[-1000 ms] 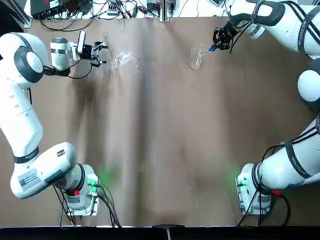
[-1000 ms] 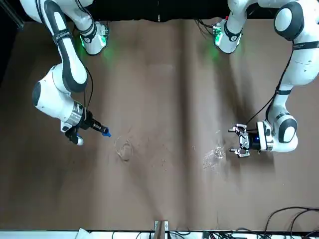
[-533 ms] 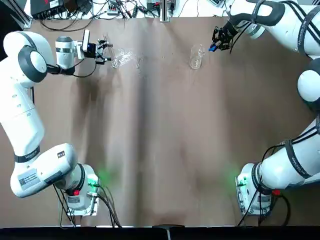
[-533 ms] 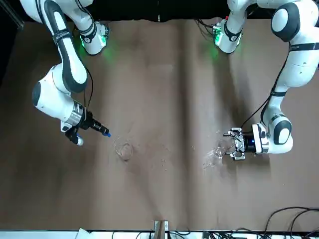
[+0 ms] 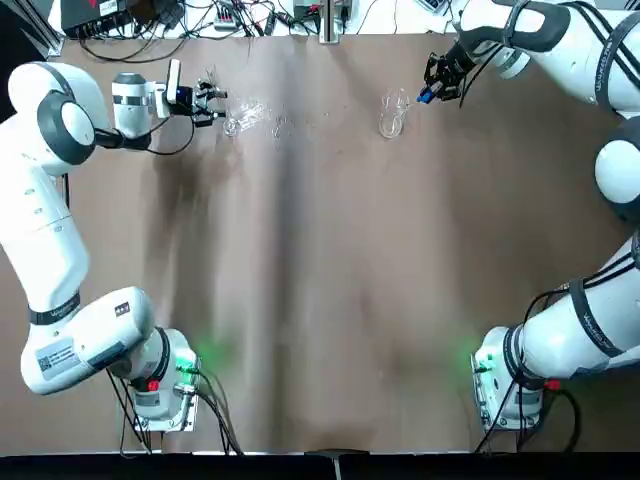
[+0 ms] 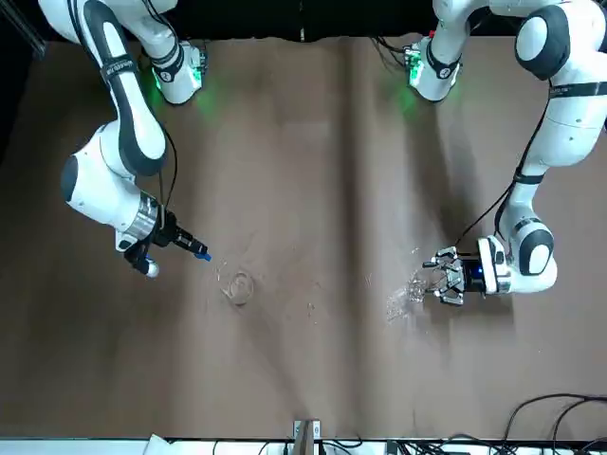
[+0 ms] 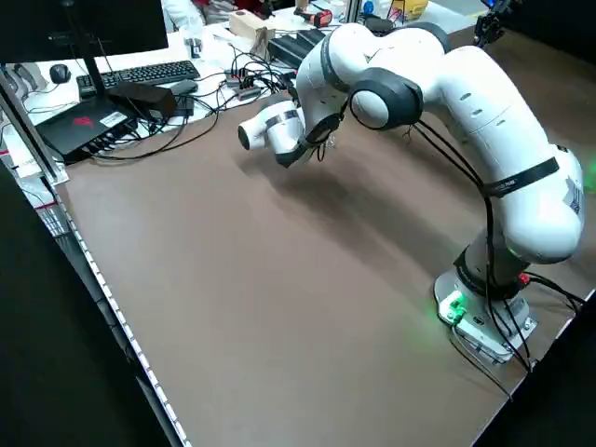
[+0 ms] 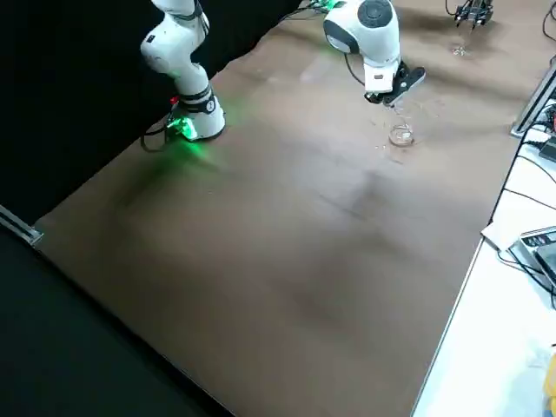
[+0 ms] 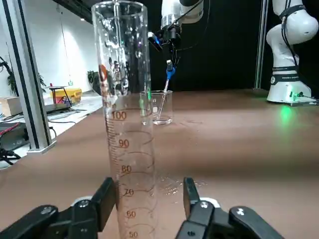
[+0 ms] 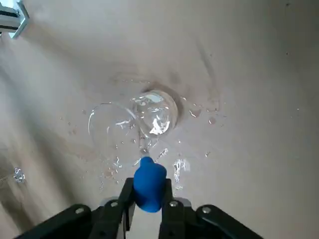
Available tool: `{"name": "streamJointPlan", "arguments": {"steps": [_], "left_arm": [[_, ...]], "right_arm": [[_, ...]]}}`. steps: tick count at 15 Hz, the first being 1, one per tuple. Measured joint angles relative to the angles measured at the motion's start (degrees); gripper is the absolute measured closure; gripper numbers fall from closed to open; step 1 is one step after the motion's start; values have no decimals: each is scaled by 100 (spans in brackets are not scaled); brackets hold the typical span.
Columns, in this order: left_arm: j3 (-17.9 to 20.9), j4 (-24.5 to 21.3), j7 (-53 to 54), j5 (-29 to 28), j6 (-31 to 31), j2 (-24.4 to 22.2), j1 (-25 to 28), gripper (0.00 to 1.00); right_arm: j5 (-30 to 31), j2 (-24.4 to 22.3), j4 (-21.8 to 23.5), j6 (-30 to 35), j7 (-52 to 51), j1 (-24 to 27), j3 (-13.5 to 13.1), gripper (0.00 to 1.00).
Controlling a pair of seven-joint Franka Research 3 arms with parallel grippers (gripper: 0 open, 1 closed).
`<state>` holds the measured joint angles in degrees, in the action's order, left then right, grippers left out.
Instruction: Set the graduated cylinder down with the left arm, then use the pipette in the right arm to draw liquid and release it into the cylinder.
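Note:
The graduated cylinder [image 9: 127,124] stands upright between my left gripper's fingers [image 9: 105,199], at the table's far left. The left gripper [image 5: 212,100] is open: one finger is at the glass, the other stands a gap away. The cylinder's foot is hidden. At the far right, my right gripper [image 5: 432,88] is shut on the pipette [image 5: 424,96], blue bulb [image 10: 149,183] uppermost. The pipette's stem [image 9: 166,94] reaches down into the beaker [image 5: 392,112]. Liquid in the beaker is barely visible.
A clear glassy cluster [image 5: 248,113] lies on the brown table just right of the left gripper. Drops of water [image 10: 179,167] dot the table around the beaker. Cables and electronics [image 5: 200,15] line the far edge, with a metal post [image 5: 328,20] at its middle.
The left gripper has moved to the right and in around the cylinder, its fingers now closer together. The right gripper and pipette have stayed over the beaker.

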<state>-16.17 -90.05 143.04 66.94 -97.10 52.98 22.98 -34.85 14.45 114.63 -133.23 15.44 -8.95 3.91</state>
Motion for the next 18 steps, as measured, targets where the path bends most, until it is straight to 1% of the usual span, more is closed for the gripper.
{"name": "streamJointPlan", "arguments": {"steps": [1,2,4,5,6,10,11,13,18], "left_arm": [[0,0,0,0,-39,0,-12,37],[0,0,0,0,-111,0,-31,44],[-1,0,-11,3,-305,1,-70,47],[-1,0,-13,5,-362,1,-80,56],[-1,0,-14,6,-390,1,-84,59],[0,0,-16,27,-401,1,-83,62],[0,-1,-18,69,-405,2,-83,64],[1,-1,-18,100,-413,3,-83,66],[-23,7,-11,102,-411,3,-124,66]], "right_arm": [[0,0,-5,0,0,-2,0,74],[0,0,-13,-1,0,-2,0,74],[0,0,-44,-11,0,-3,0,74],[0,0,-68,-14,1,-3,0,73],[0,0,-89,-17,3,-3,0,73],[0,0,-109,-32,8,-3,-1,73],[0,0,-116,-36,8,-3,-3,73],[0,0,-136,-38,7,2,-10,73],[41,-9,-498,467,7,11,-76,73]]}}
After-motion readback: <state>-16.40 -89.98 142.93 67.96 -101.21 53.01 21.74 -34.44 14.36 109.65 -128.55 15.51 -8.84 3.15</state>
